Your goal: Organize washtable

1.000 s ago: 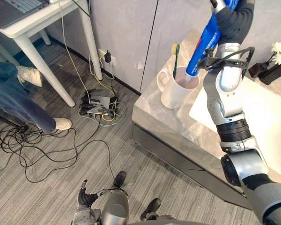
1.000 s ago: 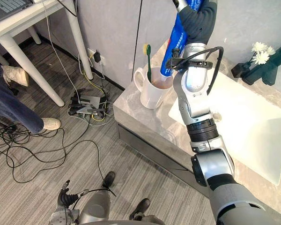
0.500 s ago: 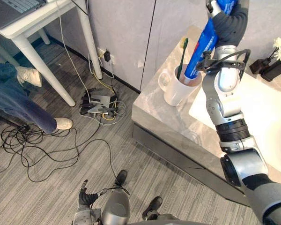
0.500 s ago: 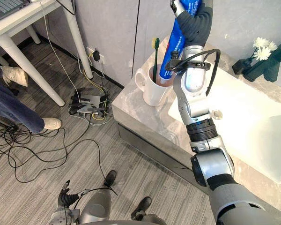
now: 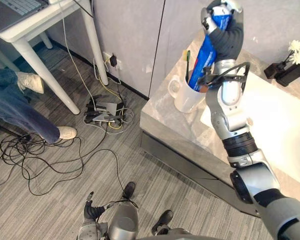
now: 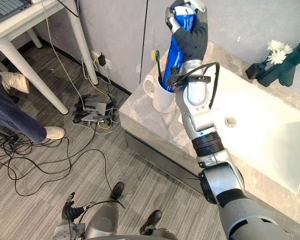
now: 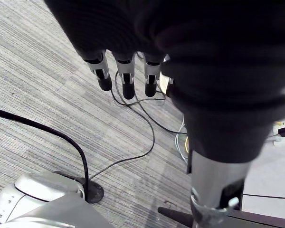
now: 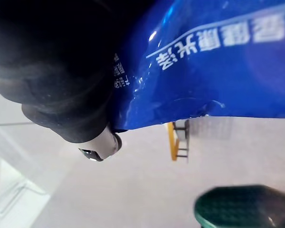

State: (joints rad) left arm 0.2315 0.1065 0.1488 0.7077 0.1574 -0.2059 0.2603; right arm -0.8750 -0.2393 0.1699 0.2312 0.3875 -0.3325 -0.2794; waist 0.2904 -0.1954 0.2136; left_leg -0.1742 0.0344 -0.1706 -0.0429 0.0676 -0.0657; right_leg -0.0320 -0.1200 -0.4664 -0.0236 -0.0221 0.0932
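My right hand (image 5: 223,26) is raised over the washtable (image 5: 165,122), shut on the upper end of a blue toothpaste tube (image 5: 204,56). The tube slants down, and its lower end is inside a white mug (image 6: 158,96) near the counter's left corner. A green and yellow toothbrush (image 6: 155,59) stands in the same mug, beside the tube. The right wrist view shows the blue tube (image 8: 218,61) pressed against the hand's dark cover. My left hand (image 7: 126,78) hangs low over the floor, open, holding nothing.
A white sink basin (image 5: 282,117) lies right of the mug. Black vases with white flowers (image 5: 296,51) stand at the counter's back. On the floor to the left are a power strip with cables (image 5: 107,111), a white desk (image 5: 37,22) and a seated person's legs (image 5: 20,105).
My right hand has come down and to the left with the tube, whose lower end now sits deeper in the mug. The toothbrush has shifted in the mug.
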